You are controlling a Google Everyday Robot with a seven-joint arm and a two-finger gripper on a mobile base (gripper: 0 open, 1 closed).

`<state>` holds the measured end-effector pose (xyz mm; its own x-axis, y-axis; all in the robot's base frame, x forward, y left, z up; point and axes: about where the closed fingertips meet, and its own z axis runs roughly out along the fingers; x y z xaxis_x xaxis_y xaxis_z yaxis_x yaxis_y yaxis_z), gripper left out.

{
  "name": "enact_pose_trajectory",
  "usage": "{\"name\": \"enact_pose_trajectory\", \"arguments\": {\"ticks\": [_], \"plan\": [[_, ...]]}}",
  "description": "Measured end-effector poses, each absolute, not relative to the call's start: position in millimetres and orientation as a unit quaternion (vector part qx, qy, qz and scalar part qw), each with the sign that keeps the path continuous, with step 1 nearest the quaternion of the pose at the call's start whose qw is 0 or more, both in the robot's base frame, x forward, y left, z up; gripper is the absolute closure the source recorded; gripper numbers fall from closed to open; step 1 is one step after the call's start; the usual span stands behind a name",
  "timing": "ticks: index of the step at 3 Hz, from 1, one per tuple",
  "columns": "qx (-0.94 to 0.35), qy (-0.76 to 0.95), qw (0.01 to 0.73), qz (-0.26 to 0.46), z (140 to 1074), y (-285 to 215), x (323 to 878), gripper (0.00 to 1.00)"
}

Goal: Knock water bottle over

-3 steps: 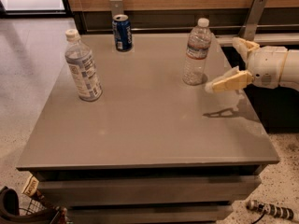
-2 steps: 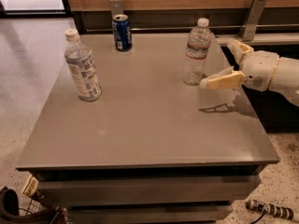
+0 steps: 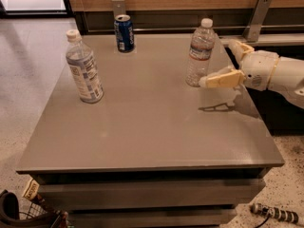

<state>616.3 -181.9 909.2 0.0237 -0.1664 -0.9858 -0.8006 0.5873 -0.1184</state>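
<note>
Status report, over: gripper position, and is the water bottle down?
Gripper open, right of water bottle, one fingertip at its lower side. Water bottle upright, not yet knocked. Soda can and grey bottle stand well apart, path free.

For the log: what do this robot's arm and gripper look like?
The gripper, at the right side of the table beside the water bottle, has two tapered cream-yellow fingers on a rounded white wrist housing. The arm behind is smooth, white and tubular. No cables or markings show.
</note>
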Motion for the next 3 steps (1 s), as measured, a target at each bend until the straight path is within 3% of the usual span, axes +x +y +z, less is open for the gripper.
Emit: {"name": "enact_pose_trajectory", "arguments": {"ticks": [2,3], "plan": [[-0.346,0.657,0.608,0.282,906,-154,663,0.00],[-0.348,0.656,0.607,0.282,906,-152,661,0.21]]}}
